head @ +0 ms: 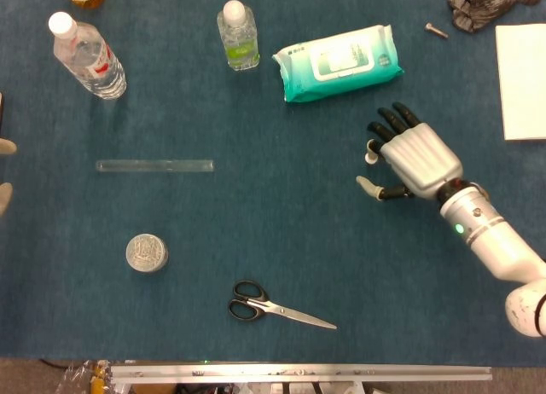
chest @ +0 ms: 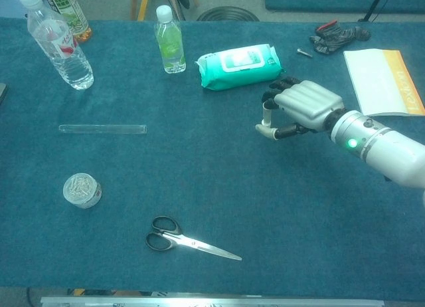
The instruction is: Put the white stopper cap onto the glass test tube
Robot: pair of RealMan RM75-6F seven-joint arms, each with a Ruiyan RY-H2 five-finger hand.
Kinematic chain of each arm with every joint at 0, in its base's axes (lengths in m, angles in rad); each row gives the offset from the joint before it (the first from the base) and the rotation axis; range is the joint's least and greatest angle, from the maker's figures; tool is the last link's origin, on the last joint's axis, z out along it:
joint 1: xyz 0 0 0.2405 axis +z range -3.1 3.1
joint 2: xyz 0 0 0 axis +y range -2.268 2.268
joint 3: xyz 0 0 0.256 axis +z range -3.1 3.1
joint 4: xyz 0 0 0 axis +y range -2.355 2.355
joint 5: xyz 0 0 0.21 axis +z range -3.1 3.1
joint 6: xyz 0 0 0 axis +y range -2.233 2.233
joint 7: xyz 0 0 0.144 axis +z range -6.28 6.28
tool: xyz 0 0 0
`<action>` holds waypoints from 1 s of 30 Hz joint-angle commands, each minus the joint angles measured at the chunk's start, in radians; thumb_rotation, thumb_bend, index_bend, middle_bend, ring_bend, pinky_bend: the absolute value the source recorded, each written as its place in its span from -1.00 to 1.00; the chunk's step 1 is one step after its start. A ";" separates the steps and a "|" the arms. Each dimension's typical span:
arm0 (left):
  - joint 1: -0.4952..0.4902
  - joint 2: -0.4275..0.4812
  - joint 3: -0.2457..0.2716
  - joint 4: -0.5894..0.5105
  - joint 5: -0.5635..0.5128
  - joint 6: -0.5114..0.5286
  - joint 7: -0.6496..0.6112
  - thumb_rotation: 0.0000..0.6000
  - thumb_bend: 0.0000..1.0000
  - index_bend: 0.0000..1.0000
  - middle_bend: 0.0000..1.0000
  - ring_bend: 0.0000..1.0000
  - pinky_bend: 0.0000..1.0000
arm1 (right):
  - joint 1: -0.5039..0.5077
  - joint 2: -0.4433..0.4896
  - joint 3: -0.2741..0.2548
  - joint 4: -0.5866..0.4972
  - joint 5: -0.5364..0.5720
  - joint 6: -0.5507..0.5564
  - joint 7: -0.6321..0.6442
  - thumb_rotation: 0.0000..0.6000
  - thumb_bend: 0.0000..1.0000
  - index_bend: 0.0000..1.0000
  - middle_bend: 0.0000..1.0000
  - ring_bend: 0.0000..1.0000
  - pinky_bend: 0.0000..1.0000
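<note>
in the head view the right hand [head: 412,159] hovered over the blue cloth table [head: 273,240], fingers curled, pinching the small white stopper cap between thumb and fingertip; the clear glass test tube [head: 154,165] lay flat well apart to the left; pale fingertips of the left hand [head: 5,168] showed at the left edge, too little to tell their state; in the chest view the right hand [chest: 302,107] sat just below the teal pack of wet wipes [chest: 238,65], the cap in its grasp; black-handled scissors [chest: 189,238] and a round clear plastic tub lay near the front; the tube [chest: 102,129] rested untouched.
</note>
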 commanded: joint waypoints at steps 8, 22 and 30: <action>-0.006 -0.001 -0.003 -0.015 0.000 -0.005 0.021 1.00 -0.36 -0.29 -0.36 -0.65 -0.52 | -0.004 0.017 -0.001 -0.010 -0.022 0.009 0.032 -0.79 -0.31 -0.24 -0.62 -0.92 -0.92; -0.017 0.001 -0.004 -0.024 0.001 -0.019 0.031 1.00 -0.36 -0.29 -0.36 -0.65 -0.52 | -0.032 0.056 0.026 -0.036 -0.084 0.065 0.150 1.00 -0.26 -0.22 -0.53 -0.87 -0.86; -0.019 0.002 -0.004 -0.023 0.001 -0.020 0.030 1.00 -0.36 -0.29 -0.37 -0.65 -0.52 | -0.041 0.024 0.025 0.006 -0.070 0.070 0.142 1.00 -0.34 -0.18 -0.51 -0.86 -0.86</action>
